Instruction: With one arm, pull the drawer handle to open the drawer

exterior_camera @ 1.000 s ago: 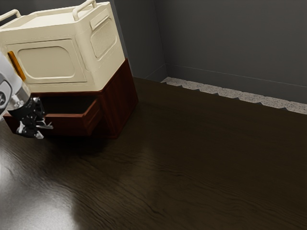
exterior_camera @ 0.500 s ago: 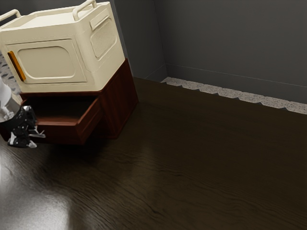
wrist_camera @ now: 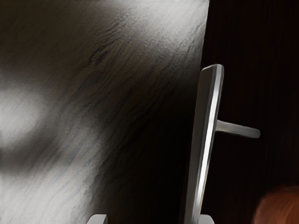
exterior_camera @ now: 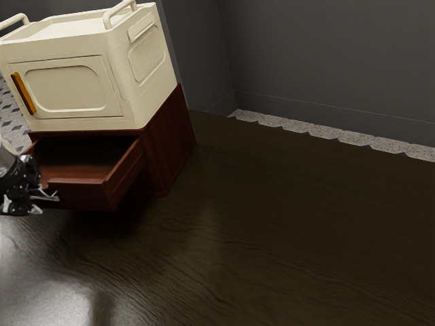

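The exterior view shows the drawer (exterior_camera: pixel 78 196) standing open, its hollow inside visible, in the red-brown cabinet (exterior_camera: pixel 167 146) under a cream box (exterior_camera: pixel 75 88), at the exterior view's far left. The gripper (exterior_camera: pixel 24 202) is at the drawer's front. The wrist view shows the silver handle (wrist_camera: pixel 205 149) lengthwise, its post reaching toward the drawer; the pincer is released, fingertips spread, the handle beside one of them
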